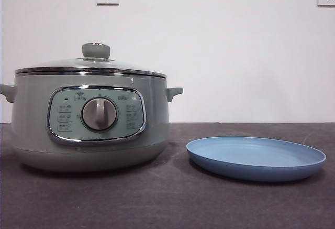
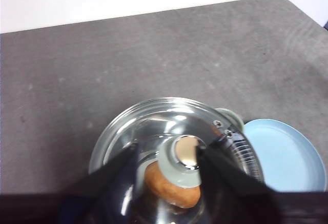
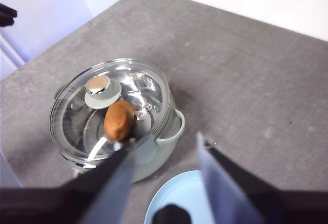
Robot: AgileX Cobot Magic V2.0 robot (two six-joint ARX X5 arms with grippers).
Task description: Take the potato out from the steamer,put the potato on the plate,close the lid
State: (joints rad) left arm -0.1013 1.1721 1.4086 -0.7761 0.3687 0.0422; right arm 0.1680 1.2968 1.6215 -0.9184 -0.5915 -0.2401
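Nothing is lifted yet; the lid [image 1: 90, 65] sits on the pot [image 1: 89, 129], the potato [image 3: 119, 120] inside; the plate [image 1: 256, 157] waits bare beside it on the counter [image 1: 167, 203]. The left end effector [image 2: 166, 155] hangs spread well short of the knob [image 2: 183, 160], ungripped; next it must clench and lift; the right end effector [image 3: 166, 142] hovers released.

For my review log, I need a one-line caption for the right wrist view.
Right gripper, jaws open, hovers above the plate beside the lidded steamer, potato visible through the glass lid.
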